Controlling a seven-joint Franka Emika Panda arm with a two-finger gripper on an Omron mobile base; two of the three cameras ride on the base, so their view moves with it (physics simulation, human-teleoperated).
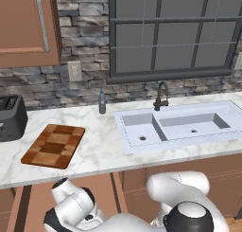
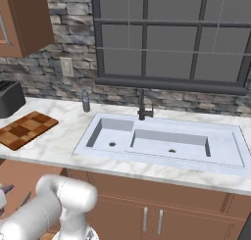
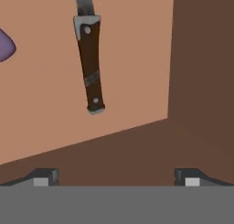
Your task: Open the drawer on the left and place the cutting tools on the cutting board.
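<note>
The drawer (image 1: 38, 200) stands pulled out below the counter at the lower left, and the arm reaches down into it. In the hand view a slim knife (image 3: 91, 67) with a dark handle lies on the drawer floor (image 3: 137, 49), handle end nearest the hand. The rounded edge of the purple tool (image 3: 4, 45) shows at the left border. My gripper (image 3: 116, 176) hangs above the drawer's front part, open, with nothing between its fingertips (image 3: 45, 176). The checkered cutting board (image 1: 54, 145) lies on the marble counter above the drawer, also seen as the cutting board (image 2: 25, 129).
A black toaster (image 1: 10, 117) stands left of the board. To the right are a small bottle (image 1: 102, 103), the double sink (image 1: 179, 127) and its dark faucet (image 1: 161, 96). The drawer's darker side wall (image 3: 201, 72) rises right of the knife.
</note>
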